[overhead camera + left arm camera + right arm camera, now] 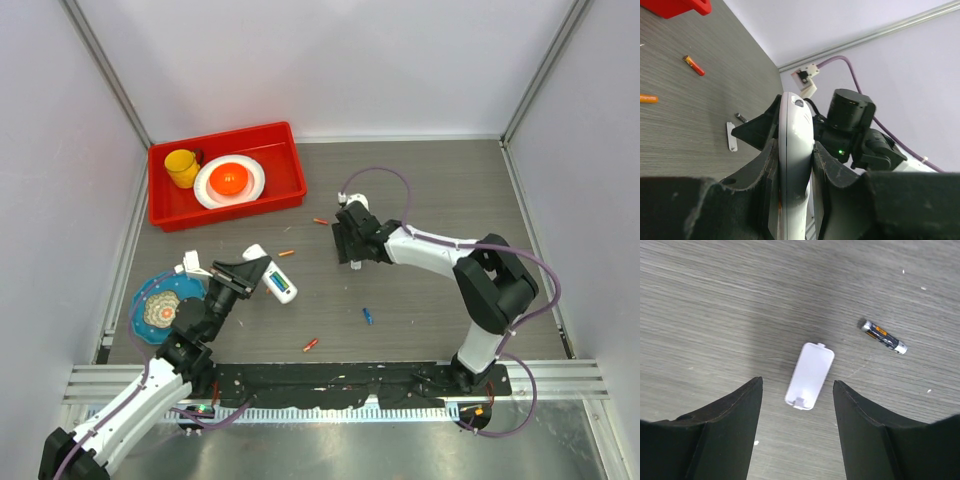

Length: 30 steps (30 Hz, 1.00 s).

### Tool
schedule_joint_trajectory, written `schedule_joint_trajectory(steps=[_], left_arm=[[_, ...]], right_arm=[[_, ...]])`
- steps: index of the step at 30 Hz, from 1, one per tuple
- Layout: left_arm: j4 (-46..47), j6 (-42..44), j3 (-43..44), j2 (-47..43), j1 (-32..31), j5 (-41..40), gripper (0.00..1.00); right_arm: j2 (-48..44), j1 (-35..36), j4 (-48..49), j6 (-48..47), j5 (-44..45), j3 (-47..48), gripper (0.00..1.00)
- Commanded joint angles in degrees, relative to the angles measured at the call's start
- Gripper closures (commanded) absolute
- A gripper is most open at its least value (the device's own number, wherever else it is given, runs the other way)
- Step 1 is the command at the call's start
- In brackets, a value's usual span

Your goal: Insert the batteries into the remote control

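— While the left gripper (794, 146) has it clamped, where does the remote control (796, 120) sit?

— Left of centre in the top view, apparently raised off the desk (430, 180). The gripper is closed tight on it, and the handset stands edge-on between the fingers. The open battery slot can be seen in the top view.

— And the other arm?

— The right gripper (797, 381) is partly open and holds nothing. It hovers at the centre of the top view, directly over the short white cover piece (810, 375). A dark battery (884, 337) lies near that cover, toward the upper right of the wrist view, outside the fingers.

— Remaining batteries (286, 253)?

— Scattered singly across the middle of the desk, well apart. Two others, a green and a blue one, sit in the handset's open slot.

— Hazards?

— Three, in my judgement. A descent from this position would close on the cover, not a cell. The cells are thin and round, so a glancing finger would roll them away. The edge-on hold gives the handset room to pivot when a cell is pressed in.

— Markings?

— Nothing legible. The dark battery carries an orange patch, with print too small to read. The handset shows only the green and blue cells.
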Motion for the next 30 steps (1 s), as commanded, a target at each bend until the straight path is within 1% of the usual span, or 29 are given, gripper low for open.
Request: schedule_joint_trajectory(steps=[1, 8, 19, 30], left_arm=[[3.5, -0.2, -2.2, 0.0, 0.3, -0.8, 1.0], [4.2, -0.5, -2.2, 0.5, 0.3, -0.3, 1.0], [2.6, -0.4, -2.2, -0.5, 0.3, -0.6, 1.0], [3.0, -0.1, -2.2, 0.4, 0.3, -0.5, 1.0]], right_arm=[[-4.3, 3.2, 1.4, 1.3, 2.3, 1.6, 0.36], [0.6, 4.2, -0.9, 1.6, 3.2, 3.9, 0.36], [2.5, 4.1, -1.4, 2.1, 6.1, 3.1, 0.36], [3.5, 3.1, -0.3, 2.3, 5.0, 1.2, 0.36]])
